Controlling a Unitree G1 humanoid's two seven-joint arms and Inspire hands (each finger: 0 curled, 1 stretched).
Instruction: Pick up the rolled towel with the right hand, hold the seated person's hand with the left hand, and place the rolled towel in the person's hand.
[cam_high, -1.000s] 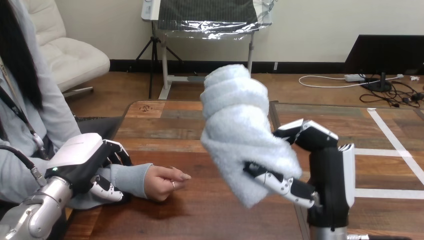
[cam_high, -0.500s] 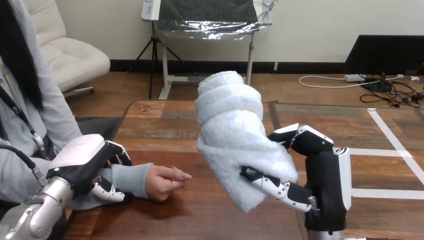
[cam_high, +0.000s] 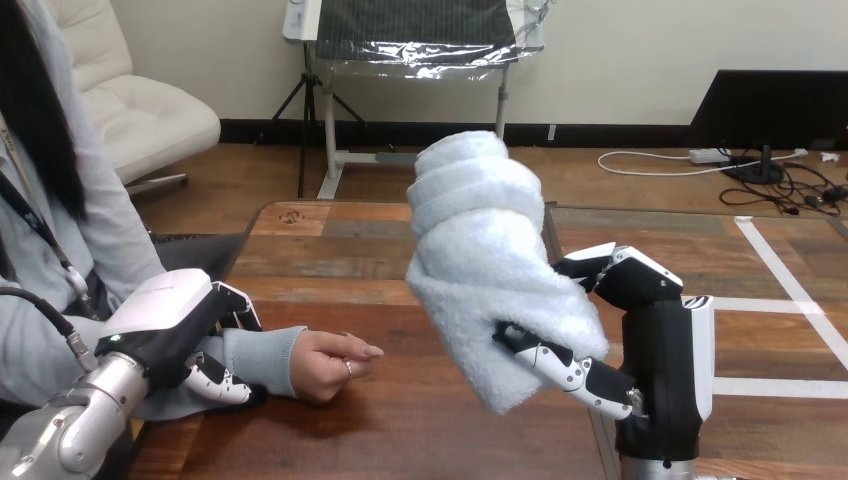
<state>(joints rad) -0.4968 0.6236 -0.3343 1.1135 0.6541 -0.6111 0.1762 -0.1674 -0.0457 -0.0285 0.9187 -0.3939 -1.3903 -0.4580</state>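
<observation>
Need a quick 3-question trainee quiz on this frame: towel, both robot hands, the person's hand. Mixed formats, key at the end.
1. True or false: the rolled towel lies flat on the table.
2. Multiple choice: the left hand has its fingers curled round A) the towel, B) the person's sleeved wrist, C) nothing.
3. Short answer: is the towel touching the person's hand?

Key
1. False: the right hand grips it, raised above the table.
2. B.
3. No: the person's hand rests on the table, apart from the towel.
</observation>
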